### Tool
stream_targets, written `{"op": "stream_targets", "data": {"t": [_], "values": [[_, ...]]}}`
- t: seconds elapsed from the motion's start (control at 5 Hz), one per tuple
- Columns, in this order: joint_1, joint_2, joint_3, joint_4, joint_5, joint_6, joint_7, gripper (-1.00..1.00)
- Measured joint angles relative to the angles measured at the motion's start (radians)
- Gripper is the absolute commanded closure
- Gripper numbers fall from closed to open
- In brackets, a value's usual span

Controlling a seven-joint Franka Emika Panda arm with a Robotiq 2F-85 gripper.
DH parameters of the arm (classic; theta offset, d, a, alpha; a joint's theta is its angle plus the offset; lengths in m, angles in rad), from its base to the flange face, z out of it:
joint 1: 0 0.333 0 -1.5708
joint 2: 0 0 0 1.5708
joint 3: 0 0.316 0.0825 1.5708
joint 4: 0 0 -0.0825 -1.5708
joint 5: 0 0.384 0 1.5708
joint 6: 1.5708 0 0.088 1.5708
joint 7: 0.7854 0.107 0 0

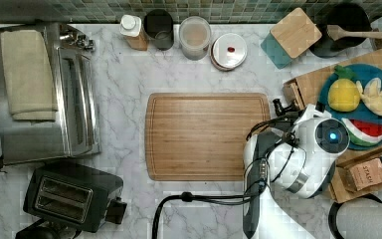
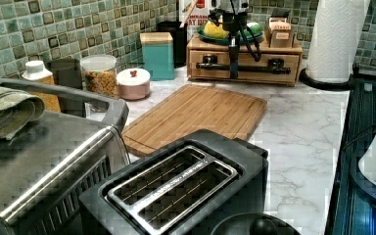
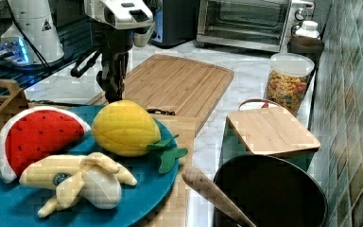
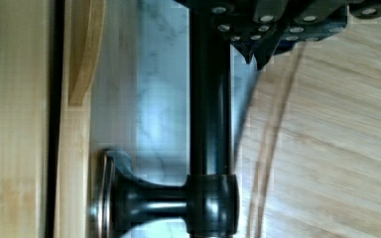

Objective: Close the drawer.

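My end effector (image 2: 233, 58) hangs right at the black bar handle (image 2: 245, 68) on the drawer (image 2: 274, 73); it stands all but closed. The wrist view gives me that round, glossy handle (image 4: 206, 124) up close, post and metal washer included. The left view shows the light-wood drawer front set in its stand. Beyond lies the bamboo cutting board (image 1: 206, 135) with rounded corners on the marble desk (image 1: 124, 79).
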Motion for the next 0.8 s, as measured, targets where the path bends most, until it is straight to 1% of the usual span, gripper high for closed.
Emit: {"op": "stream_targets", "data": {"t": [0.2,0.4,0.6,0.8], "values": [[-0.003,0.01,0.0,0.02,-0.011,0.001,0.003,1.0],[-0.002,0.009,-0.002,0.008,-0.045,0.043,0.004,1.0],[0.011,0.007,-0.013,0.0,-0.052,0.061,0.004,1.0],[0.012,0.005,-0.014,-0.002,-0.052,0.061,0.004,1.0]]}}
